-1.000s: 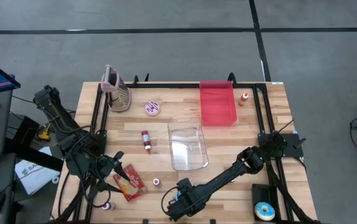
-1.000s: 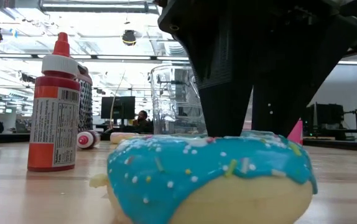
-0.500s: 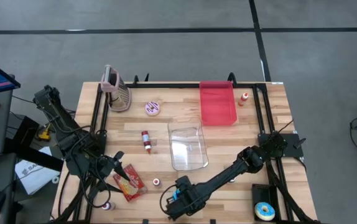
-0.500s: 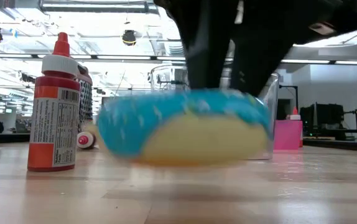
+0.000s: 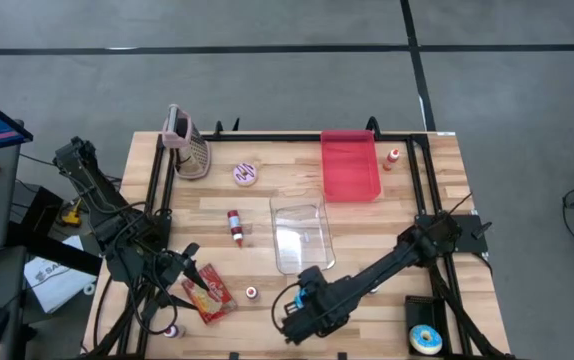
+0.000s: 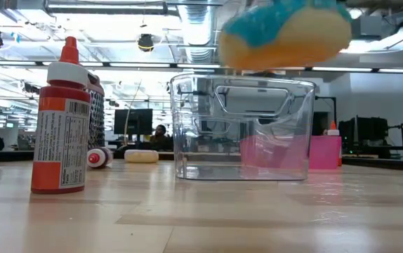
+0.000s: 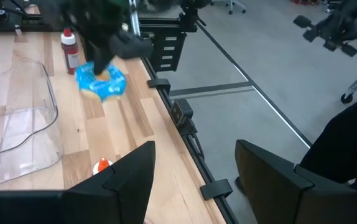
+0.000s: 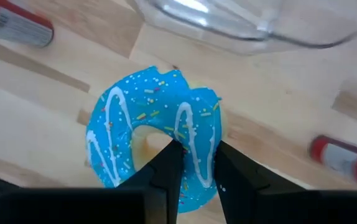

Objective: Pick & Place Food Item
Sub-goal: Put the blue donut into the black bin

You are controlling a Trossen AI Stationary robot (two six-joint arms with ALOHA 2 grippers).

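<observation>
A donut with blue icing and sprinkles [image 8: 147, 134] hangs in the air near the table's front middle. My right gripper [image 8: 197, 171] is shut on it. The low view shows the donut [image 6: 286, 31] high above the table, in front of a clear plastic container [image 6: 240, 130]. From above, the right gripper [image 5: 302, 302] stands just near of that container [image 5: 302, 235]. At the front left, my left gripper [image 7: 194, 180] waits open and holds nothing. In the high view it [image 5: 189, 262] is beside a red packet [image 5: 210, 297]. My right gripper has one finger [image 8: 166, 165] in the donut's hole and the other [image 8: 234, 171] outside the ring. The iced ring wall [image 8: 197, 140] is pinched between them. The fingers come from above, pointing down. The donut is lifted clear of the table and hangs roughly level below the fingers.
A red tray [image 5: 350, 165] lies at the far right, with a pink donut [image 5: 245, 174] and a grater [image 5: 189, 150] at the far left. A red sauce bottle [image 5: 235, 227] lies left of the container. A round disc [image 5: 426, 338] sits at the front right corner.
My right gripper has risen with the blue donut and gone a little toward the far edge, nearer the clear container. The donut lay on the table a second ago. It is now lifted clear, high above the tabletop.
</observation>
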